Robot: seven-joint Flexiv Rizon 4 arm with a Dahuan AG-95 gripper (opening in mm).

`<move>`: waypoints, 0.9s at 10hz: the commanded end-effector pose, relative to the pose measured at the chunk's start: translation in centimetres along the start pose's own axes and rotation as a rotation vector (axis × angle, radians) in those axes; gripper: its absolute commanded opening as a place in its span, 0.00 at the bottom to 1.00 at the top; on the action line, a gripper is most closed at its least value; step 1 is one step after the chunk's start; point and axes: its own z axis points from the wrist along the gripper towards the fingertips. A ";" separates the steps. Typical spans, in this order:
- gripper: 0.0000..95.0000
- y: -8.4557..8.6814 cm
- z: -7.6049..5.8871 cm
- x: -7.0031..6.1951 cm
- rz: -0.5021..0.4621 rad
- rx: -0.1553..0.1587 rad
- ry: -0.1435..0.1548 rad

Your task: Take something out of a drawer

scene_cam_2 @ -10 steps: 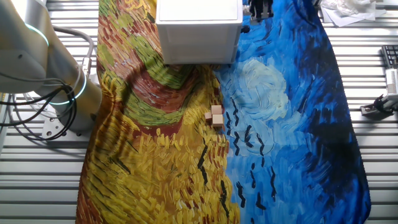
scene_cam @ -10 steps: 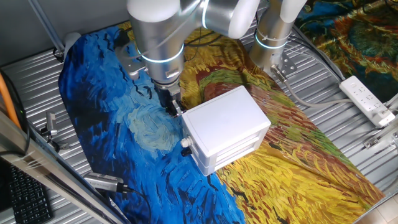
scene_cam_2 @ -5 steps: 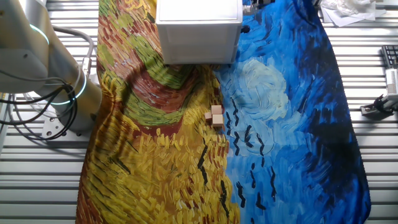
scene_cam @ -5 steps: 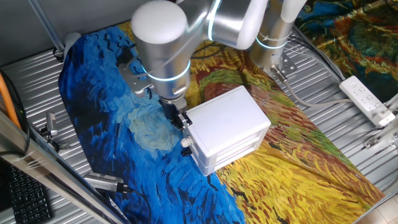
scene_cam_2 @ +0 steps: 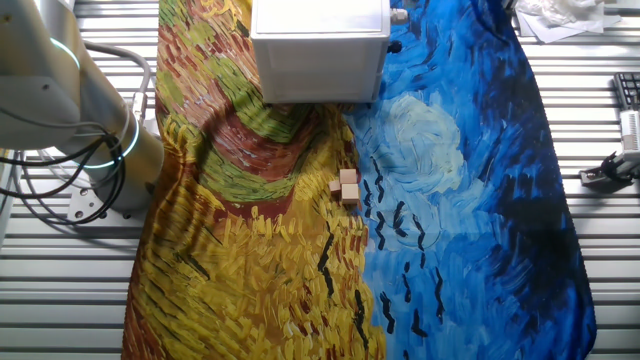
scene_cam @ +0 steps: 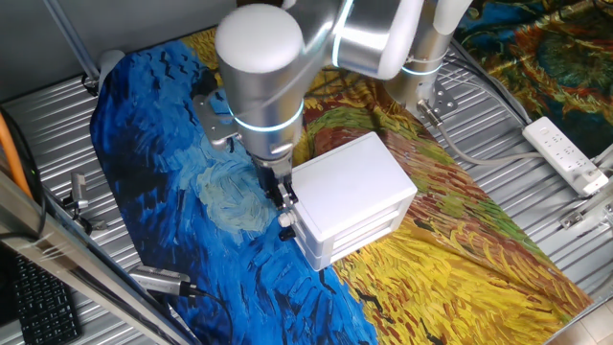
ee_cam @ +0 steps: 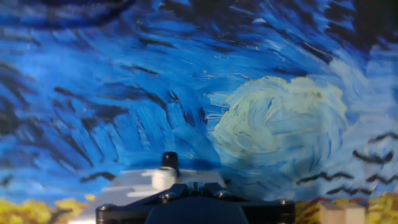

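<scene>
The white cabinet (scene_cam: pixel 352 192) stands on the painted cloth with its drawers pushed in. A small round white knob (scene_cam: pixel 285 221) sticks out at its front left corner; it also shows in the hand view (ee_cam: pixel 163 178) and at the top edge of the other fixed view (scene_cam_2: pixel 398 16). My gripper (scene_cam: pixel 283 195) hangs right beside the cabinet's front corner, just above the knob. Its fingers (ee_cam: pixel 186 188) look shut together, with the knob to their left, not between them. Small light-brown wooden blocks (scene_cam_2: pixel 345 187) lie on the cloth behind the cabinet. The drawer's inside is hidden.
The cloth (scene_cam: pixel 172 172) lies on a ribbed metal table. A power strip (scene_cam: pixel 565 153) is at the right, metal tools (scene_cam: pixel 158 280) at the front left. The arm's base (scene_cam_2: pixel 90 140) stands left of the cloth. A block's edge (ee_cam: pixel 341 214) shows at lower right.
The arm has moved forward and slightly up along the cabinet's front corner towards the knob. The gripper has left the top edge of the other fixed view.
</scene>
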 end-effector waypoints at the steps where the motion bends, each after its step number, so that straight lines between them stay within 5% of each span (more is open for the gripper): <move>1: 0.00 0.7 0.3 0.1 0.013 0.000 -0.011; 9: 0.00 1.3 0.9 0.2 0.021 -0.001 -0.018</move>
